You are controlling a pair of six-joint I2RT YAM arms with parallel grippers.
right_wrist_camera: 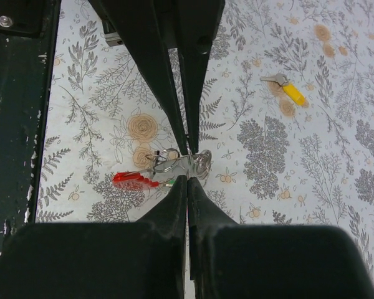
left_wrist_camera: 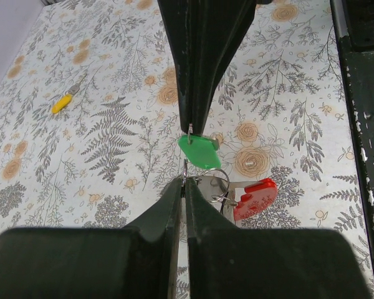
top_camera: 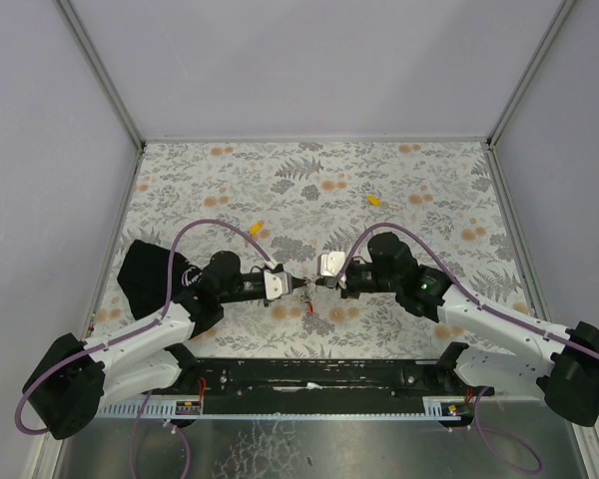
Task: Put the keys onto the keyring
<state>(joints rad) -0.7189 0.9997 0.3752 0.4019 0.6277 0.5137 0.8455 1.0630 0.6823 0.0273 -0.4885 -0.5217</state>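
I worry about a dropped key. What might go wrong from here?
The right gripper pinches the green key only by its thin metal end, so it may swivel or slip while threading. The left gripper holds the keyring just by the edge of its wire loop, most of it off to one side, so the loop may twist out of line.

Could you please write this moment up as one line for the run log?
left gripper: shut on keyring | right gripper: shut on green key | yellow keys: loose on table
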